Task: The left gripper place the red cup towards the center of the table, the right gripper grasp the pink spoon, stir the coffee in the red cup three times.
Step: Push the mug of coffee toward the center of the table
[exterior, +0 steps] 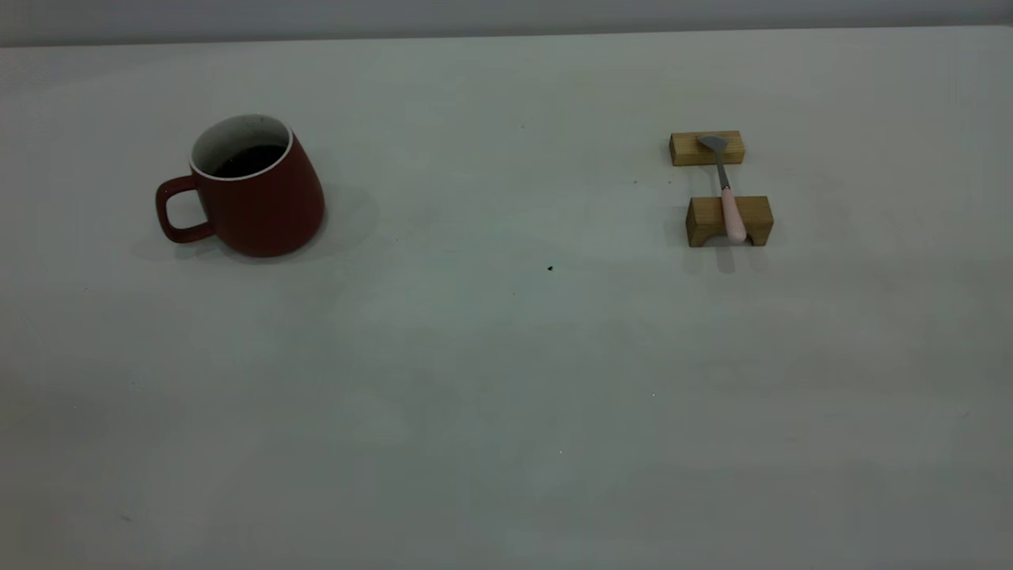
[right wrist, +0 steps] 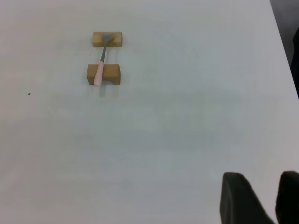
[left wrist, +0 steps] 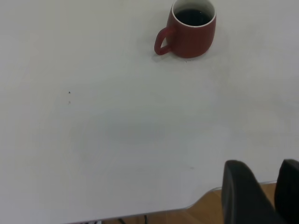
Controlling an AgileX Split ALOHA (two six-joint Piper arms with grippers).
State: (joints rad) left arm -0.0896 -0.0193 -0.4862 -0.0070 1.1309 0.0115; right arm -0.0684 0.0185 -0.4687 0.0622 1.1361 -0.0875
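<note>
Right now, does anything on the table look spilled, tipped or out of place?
Nothing stands out. The cup stands upright with no spill around it, and the spoon lies bridged across two wooden blocks.

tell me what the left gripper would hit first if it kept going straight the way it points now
Likely nothing before the red cup. In the left wrist view the left gripper sits back at the table edge, with only bare surface ahead. The cup stands a little off its line, so depth and aim are uncertain.

two tan wooden blocks [exterior: 707,148], one arched
</note>
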